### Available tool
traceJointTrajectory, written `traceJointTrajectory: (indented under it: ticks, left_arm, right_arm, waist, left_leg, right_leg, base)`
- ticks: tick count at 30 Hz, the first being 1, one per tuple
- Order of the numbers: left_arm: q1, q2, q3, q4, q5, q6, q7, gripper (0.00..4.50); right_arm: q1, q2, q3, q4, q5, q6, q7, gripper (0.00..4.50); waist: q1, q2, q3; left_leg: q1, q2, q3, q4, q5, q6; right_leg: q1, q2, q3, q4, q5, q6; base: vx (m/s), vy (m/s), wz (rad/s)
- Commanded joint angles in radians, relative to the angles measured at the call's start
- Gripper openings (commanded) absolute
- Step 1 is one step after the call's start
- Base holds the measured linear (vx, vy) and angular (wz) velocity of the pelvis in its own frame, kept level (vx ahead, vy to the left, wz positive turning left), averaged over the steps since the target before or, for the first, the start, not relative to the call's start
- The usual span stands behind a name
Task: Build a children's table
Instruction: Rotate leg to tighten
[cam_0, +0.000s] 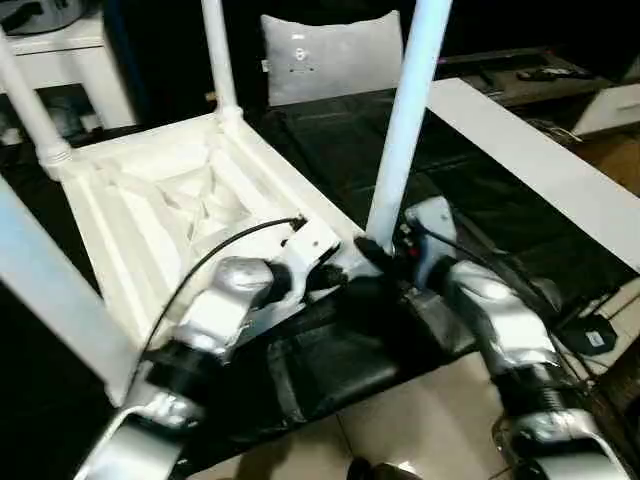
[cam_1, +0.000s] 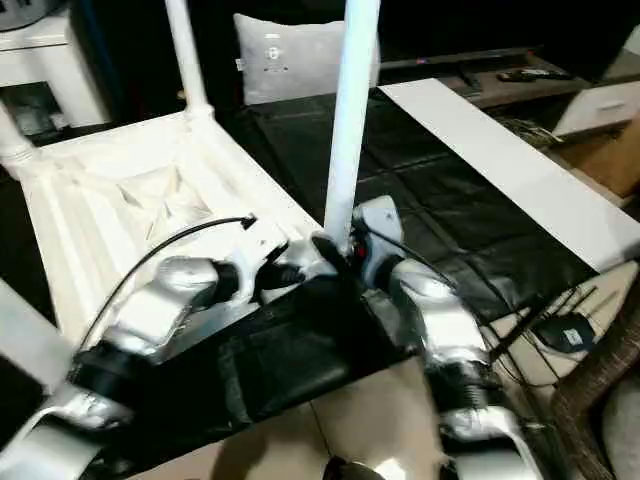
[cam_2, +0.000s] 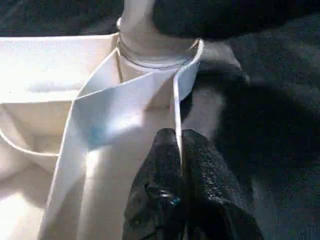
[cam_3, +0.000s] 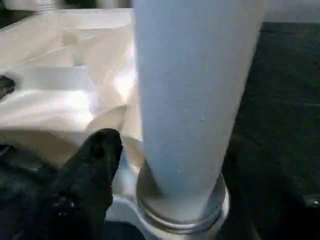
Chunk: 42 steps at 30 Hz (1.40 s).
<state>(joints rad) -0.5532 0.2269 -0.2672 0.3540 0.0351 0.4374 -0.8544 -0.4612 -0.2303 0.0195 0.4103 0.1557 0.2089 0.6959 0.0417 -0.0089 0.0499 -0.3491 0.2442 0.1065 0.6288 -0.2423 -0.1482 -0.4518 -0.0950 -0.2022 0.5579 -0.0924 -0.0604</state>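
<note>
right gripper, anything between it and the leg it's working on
Nothing visible. The right gripper sits right at the base of the leg, which stands upright in the tabletop's near corner socket. One finger is beside the base.

A living room at home: a grey cushion (cam_0: 330, 55) rests against dark upholstery, remote controls (cam_0: 555, 72) lie on a low wooden media shelf (cam_0: 520, 85), white cabinets (cam_0: 60, 55) stand behind, and beige floor tiles (cam_0: 420, 420) show below.
</note>
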Motion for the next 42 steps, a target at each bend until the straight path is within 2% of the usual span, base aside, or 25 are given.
traceJointTrajectory:
  ticks: [1, 2, 4, 6, 10, 11, 15, 16, 18, 22, 27, 29, 30, 36, 37, 41, 42]
  left_arm:
    - [-0.015, 0.026, -0.02, -0.057, -0.027, -0.057, -0.104, 0.0]
    - [-0.015, 0.026, -0.02, -0.057, -0.027, -0.057, -0.104, 0.0]
    - [-0.017, 0.078, -0.046, -0.041, -0.036, -0.098, -0.203, 0.0]
    - [-0.018, 0.12, -0.07, -0.035, -0.052, -0.137, -0.296, 0.0]
    - [-0.021, 0.172, -0.097, -0.026, -0.08, -0.206, -0.438, 0.0]
    - [-0.024, 0.186, -0.105, -0.021, -0.086, -0.225, -0.484, 0.0]
    - [-0.041, 0.215, -0.136, 0.002, -0.085, -0.259, -0.572, 0.0]
    - [-0.041, 0.216, -0.136, 0.003, -0.085, -0.26, -0.574, 0.0]
    - [-0.049, 0.221, -0.15, 0.012, -0.089, -0.272, -0.607, 0.0]
    - [-0.054, 0.219, -0.152, 0.013, -0.092, -0.275, -0.632, 0.0]
    - [-0.059, 0.216, -0.152, 0.029, -0.089, -0.294, -0.639, 0.0]
    - [-0.059, 0.217, -0.153, 0.034, -0.087, -0.3, -0.642, 0.0]
    - [-0.06, 0.218, -0.154, 0.034, -0.088, -0.3, -0.643, 0.0]
    - [-0.059, 0.219, -0.155, 0.04, -0.087, -0.302, -0.648, 0.0]
    - [-0.059, 0.219, -0.155, 0.041, -0.087, -0.303, -0.648, 0.0]
    - [-0.059, 0.217, -0.152, 0.045, -0.088, -0.302, -0.643, 0.0]
    - [-0.058, 0.215, -0.147, 0.046, -0.089, -0.294, -0.635, 0.0]
  right_arm:
    - [0.008, -0.054, 0.008, -0.031, 0.021, -0.029, 0.105, 3.88]
    - [0.008, -0.054, 0.008, -0.031, 0.021, -0.029, 0.105, 3.98]
    - [0.02, -0.124, 0.028, -0.044, 0.039, -0.04, 0.244, 4.07]
    - [0.025, -0.167, 0.038, -0.057, 0.059, -0.033, 0.337, 4.4]
    - [0.022, -0.226, 0.064, -0.071, 0.085, -0.017, 0.458, 4.47]
    - [0.022, -0.246, 0.08, -0.077, 0.089, -0.019, 0.505, 4.47]
    - [0.022, -0.275, 0.116, -0.091, 0.114, -0.01, 0.625, 4.47]
    - [0.022, -0.275, 0.117, -0.091, 0.115, -0.009, 0.628, 4.2]
    - [0.019, -0.274, 0.13, -0.091, 0.126, 0.008, 0.67, 4.12]
    - [0.014, -0.271, 0.147, -0.088, 0.137, 0.025, 0.696, 3.78]
    - [0.014, -0.273, 0.167, -0.087, 0.142, 0.042, 0.739, 3.3]
    - [0.015, -0.273, 0.169, -0.089, 0.144, 0.048, 0.747, 3.25]
    - [0.015, -0.272, 0.169, -0.089, 0.146, 0.049, 0.748, 3.0]
    - [0.009, -0.258, 0.171, -0.079, 0.159, 0.069, 0.756, 2.69]
    - [0.008, -0.256, 0.171, -0.078, 0.16, 0.072, 0.756, 2.43]
    - [0.01, -0.253, 0.171, -0.085, 0.168, 0.087, 0.762, 2.3]
    - [0.013, -0.251, 0.169, -0.092, 0.172, 0.093, 0.76, 2.07]
  waist:
    - [0.004, 0.003, -0.086]
    - [0.007, 0.001, -0.085]
    - [0.012, 0.003, -0.084]
    - [0.022, 0.003, -0.084]
    - [0.033, 0.002, -0.085]
    - [0.04, 0.003, -0.085]
    - [0.053, 0.0, -0.083]
    - [0.056, 0.0, -0.084]
    - [0.058, -0.004, -0.083]
    - [0.059, -0.005, -0.082]
    - [0.059, -0.008, -0.081]
    - [0.059, -0.009, -0.081]
    - [0.059, -0.008, -0.081]
    - [0.059, -0.009, -0.082]
    - [0.059, -0.009, -0.082]
    - [0.058, -0.008, -0.082]
    - [0.058, -0.008, -0.082]
  left_leg:
    - [-0.016, -0.023, 0.043, -0.069, -0.046, 0.118]
    - [-0.017, -0.023, 0.044, -0.069, -0.044, 0.12]
    - [-0.015, -0.023, 0.045, -0.07, -0.052, 0.119]
    - [-0.012, -0.021, 0.047, -0.071, -0.057, 0.122]
    - [-0.011, -0.019, 0.047, -0.072, -0.047, 0.117]
    - [-0.009, -0.018, 0.048, -0.072, -0.044, 0.114]
    - [-0.006, -0.015, 0.052, -0.074, -0.057, 0.108]
    - [-0.007, -0.014, 0.052, -0.075, -0.06, 0.106]
    - [-0.008, -0.016, 0.053, -0.075, -0.061, 0.102]
    - [-0.009, -0.02, 0.056, -0.075, -0.068, 0.093]
    - [-0.01, -0.03, 0.06, -0.071, -0.088, 0.088]
    - [-0.011, -0.031, 0.06, -0.07, -0.092, 0.086]
    - [-0.011, -0.031, 0.06, -0.07, -0.092, 0.086]
    - [-0.013, -0.031, 0.059, -0.07, -0.086, 0.088]
    - [-0.012, -0.031, 0.06, -0.07, -0.087, 0.086]
    - [-0.012, -0.03, 0.059, -0.07, -0.095, 0.083]
    - [-0.012, -0.032, 0.059, -0.069, -0.097, 0.083]
  right_leg:
    - [0.102, -0.041, 0.048, -0.065, -0.409, -0.036]
    - [0.104, -0.04, 0.048, -0.064, -0.409, -0.04]
    - [0.103, -0.04, 0.049, -0.065, -0.419, -0.039]
    - [0.102, -0.04, 0.053, -0.063, -0.411, -0.048]
    - [0.102, -0.041, 0.057, -0.058, -0.4, -0.062]
    - [0.1, -0.042, 0.057, -0.058, -0.401, -0.065]
    - [0.099, -0.041, 0.062, -0.055, -0.404, -0.073]
    - [0.099, -0.042, 0.063, -0.055, -0.409, -0.071]
    - [0.1, -0.04, 0.064, -0.056, -0.419, -0.064]
    - [0.1, -0.038, 0.067, -0.059, -0.449, -0.046]
    - [0.097, -0.033, 0.059, -0.073, -0.514, -0.001]
    - [0.096, -0.031, 0.055, -0.077, -0.53, 0.016]
    - [0.096, -0.03, 0.054, -0.078, -0.532, 0.022]
    - [0.095, -0.029, 0.053, -0.078, -0.525, 0.025]
    - [0.095, -0.029, 0.052, -0.078, -0.529, 0.026]
    - [0.095, -0.029, 0.049, -0.081, -0.537, 0.034]
    - [0.094, -0.029, 0.048, -0.083, -0.542, 0.038]
  base:
    - [0.0, 0.0, 0.0]
    - [0.0, 0.0, 0.0]
    - [0.0, 0.0, 0.0]
    - [0.0, 0.0, 0.0]
    - [0.0, 0.0, 0.0]
    - [0.0, 0.0, 0.0]
    - [0.0, 0.0, 0.0]
    - [0.0, 0.0, 0.0]
    - [0.0, 0.0, 0.0]
    - [0.0, 0.0, 0.0]
    - [0.0, 0.0, 0.0]
    - [0.0, 0.0, 0.0]
    - [0.0, 0.0, 0.0]
    - [0.0, 0.0, 0.0]
    - [0.0, 0.0, 0.0]
    - [0.0, 0.0, 0.0]
    - [0.0, 0.0, 0.0]
